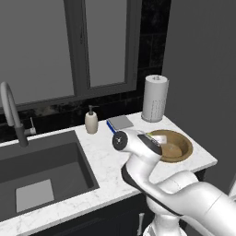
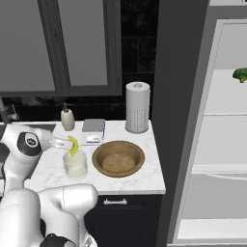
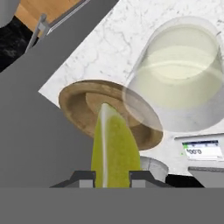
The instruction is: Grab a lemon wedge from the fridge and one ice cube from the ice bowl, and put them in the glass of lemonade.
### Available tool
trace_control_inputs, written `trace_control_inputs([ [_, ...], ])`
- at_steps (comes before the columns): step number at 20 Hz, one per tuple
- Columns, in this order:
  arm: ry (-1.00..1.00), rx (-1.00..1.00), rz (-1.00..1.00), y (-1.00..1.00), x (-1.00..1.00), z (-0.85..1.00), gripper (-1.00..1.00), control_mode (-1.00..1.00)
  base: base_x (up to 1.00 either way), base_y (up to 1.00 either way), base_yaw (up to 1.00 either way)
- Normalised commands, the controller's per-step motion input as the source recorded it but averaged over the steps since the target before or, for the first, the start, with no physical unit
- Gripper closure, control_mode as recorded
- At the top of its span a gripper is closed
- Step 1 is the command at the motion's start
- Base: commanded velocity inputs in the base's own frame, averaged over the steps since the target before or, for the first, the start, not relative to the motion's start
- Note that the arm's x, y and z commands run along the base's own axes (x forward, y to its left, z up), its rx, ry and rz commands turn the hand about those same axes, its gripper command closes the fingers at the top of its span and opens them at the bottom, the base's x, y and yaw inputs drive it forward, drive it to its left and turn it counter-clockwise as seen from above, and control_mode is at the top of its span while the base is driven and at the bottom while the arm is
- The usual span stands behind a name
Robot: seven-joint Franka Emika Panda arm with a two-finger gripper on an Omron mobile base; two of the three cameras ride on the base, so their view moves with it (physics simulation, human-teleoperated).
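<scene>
Left base view is taken from behind the arm's left, aimed forward and down over the sink (image 1: 44, 177) and marble counter (image 1: 107, 161); right base view is taken from the right, fridge (image 2: 226, 140) included; ice bowl (image 2: 118, 158) and paper towel roll (image 2: 137, 107) are shared; hand view is held close above the glass of lemonade (image 3: 183, 83).

small box (image 3: 200, 151) label print, too blurred to read

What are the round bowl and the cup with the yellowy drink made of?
The ice bowl looks like wood with a matte finish: it is brown, with faint grain streaks. The glass of lemonade looks like clear, smooth glass, though it could be plastic: you can see the pale liquid through its wall.
</scene>
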Motion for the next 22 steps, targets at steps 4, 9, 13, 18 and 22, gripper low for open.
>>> trace_control_inputs([
  [4, 0.02, -0.01, 0.00, 0.17, 0.23, -0.42, 1.00, -1.00, 0.00, 0.00, 0.00],
  [9, -0.03, -0.06, 0.00, 0.23, 0.02, -0.47, 1.00, -1.00, 0.00, 0.00, 0.00],
  [13, -0.01, -0.02, -0.01, 0.07, 0.04, -0.19, 1.00, -1.00, 0.00, 0.00, 0.00],
  [18, 0.00, 0.00, -0.03, 0.00, 0.13, 0.00, 1.00, -1.00, 0.00, 0.00, 0.00],
  [22, 0.00, 0.00, -0.02, 0.00, 0.21, -0.01, 1.00, -1.00, 0.00, 0.00, 0.00],
])
